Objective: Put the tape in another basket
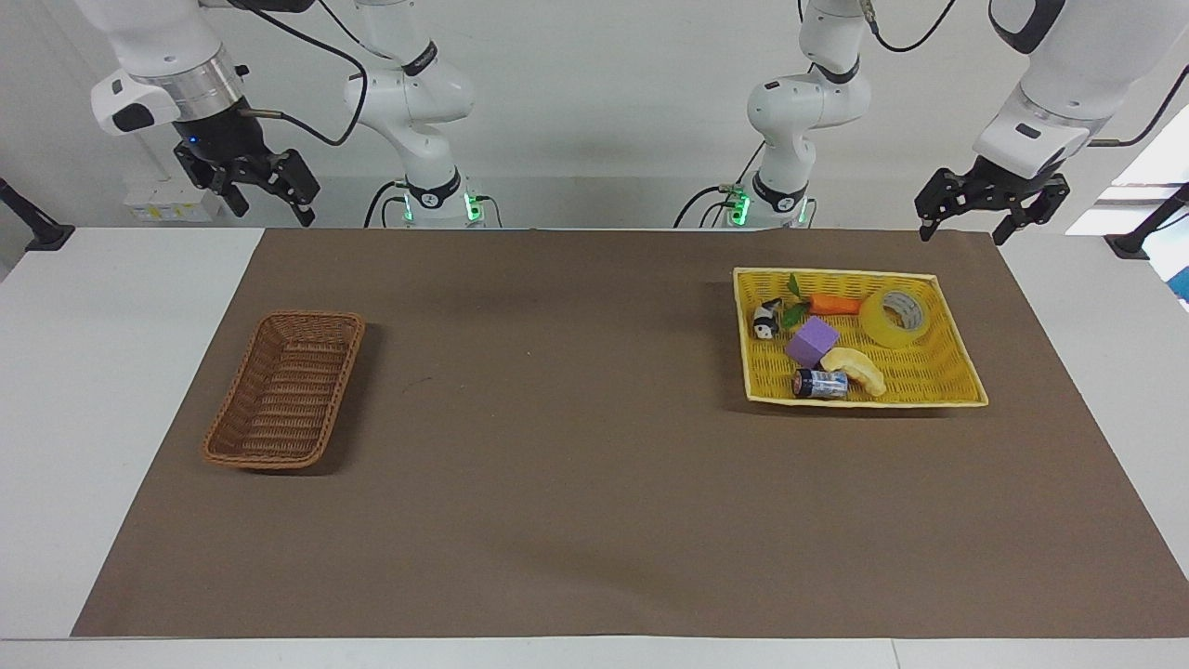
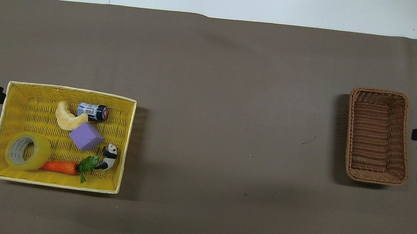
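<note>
- Start: tape point(image 1: 894, 318) lies in yellow tray point(image 1: 957, 390); basket point(image 1: 286, 388) holds nothing.
- Left gripper point(image 1: 990, 216) and right gripper point(image 1: 265, 186) wait raised, fingers apart.
- Next: left descends onto tape.

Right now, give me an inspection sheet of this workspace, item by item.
Surface: brown mat on a white table.
Job's things: tape in the yellow tray; brown basket empty, toward the right arm's end.
Clutter: carrot, panda, purple block, banana toy, battery, all in the tray.
Grippers: left gripper and right gripper wait raised, jaws open.
Cables: on both arms.
Surroundings: two more white robot arms behind the table.
</note>
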{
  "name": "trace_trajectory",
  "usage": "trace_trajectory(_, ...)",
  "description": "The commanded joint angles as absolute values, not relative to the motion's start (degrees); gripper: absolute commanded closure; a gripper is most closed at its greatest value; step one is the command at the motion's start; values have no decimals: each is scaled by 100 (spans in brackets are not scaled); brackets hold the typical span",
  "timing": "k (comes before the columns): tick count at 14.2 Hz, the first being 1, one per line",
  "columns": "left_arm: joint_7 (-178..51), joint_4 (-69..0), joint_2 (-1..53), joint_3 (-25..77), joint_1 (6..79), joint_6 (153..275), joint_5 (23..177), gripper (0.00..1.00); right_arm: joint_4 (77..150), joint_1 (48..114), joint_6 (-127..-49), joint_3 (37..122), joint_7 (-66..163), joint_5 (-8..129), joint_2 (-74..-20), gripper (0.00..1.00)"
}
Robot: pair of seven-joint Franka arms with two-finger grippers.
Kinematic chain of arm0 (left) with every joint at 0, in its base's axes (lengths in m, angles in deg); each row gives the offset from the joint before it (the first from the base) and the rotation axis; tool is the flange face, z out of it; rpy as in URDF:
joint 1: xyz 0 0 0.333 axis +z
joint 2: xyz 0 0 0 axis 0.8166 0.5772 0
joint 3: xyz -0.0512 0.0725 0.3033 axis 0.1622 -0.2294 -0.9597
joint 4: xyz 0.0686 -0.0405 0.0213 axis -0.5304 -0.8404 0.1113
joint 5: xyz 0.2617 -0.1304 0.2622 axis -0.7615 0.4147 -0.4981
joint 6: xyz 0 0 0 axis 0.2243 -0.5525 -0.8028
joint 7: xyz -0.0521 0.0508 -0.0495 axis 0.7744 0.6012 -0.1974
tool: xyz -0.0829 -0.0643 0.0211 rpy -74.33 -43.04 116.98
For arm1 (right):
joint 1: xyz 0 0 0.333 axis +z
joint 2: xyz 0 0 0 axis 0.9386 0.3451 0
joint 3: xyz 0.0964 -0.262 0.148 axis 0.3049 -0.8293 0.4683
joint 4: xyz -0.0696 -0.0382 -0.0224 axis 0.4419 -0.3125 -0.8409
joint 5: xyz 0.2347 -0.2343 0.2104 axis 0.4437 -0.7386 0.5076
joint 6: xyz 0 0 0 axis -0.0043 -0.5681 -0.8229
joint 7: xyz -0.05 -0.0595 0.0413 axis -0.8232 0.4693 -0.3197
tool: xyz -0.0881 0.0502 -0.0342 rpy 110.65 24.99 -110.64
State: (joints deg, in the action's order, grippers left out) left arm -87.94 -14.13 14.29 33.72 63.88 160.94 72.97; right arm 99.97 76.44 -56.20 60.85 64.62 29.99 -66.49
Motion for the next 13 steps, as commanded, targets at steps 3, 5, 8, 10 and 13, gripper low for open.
trace_trajectory(3, -8908, -1522, 1333, 3370, 6467, 16142, 7314, 0, 10083, 7614, -5619, 6044, 6340, 3140, -6717, 0)
trace_trajectory(5, -8908, -1530, 1333, 3370, 6467, 16142, 7314, 0, 10083, 7614, -5611, 6044, 6340, 3140, -6717, 0)
trace_trajectory(8, -8899, -1530, 1324, 3370, 6467, 16133, 7323, 0, 10083, 7614, -5611, 6044, 6340, 3140, -6717, 0)
trace_trajectory(10, -8891, -1539, 1324, 3370, 6459, 16134, 7314, 0, 10083, 7614, -5611, 6044, 6340, 3148, -6717, 0)
trace_trajectory(13, -8882, -1530, 1324, 3370, 6467, 16134, 7314, 0, 10083, 7614, -5611, 6044, 6340, 3148, -6717, 0)
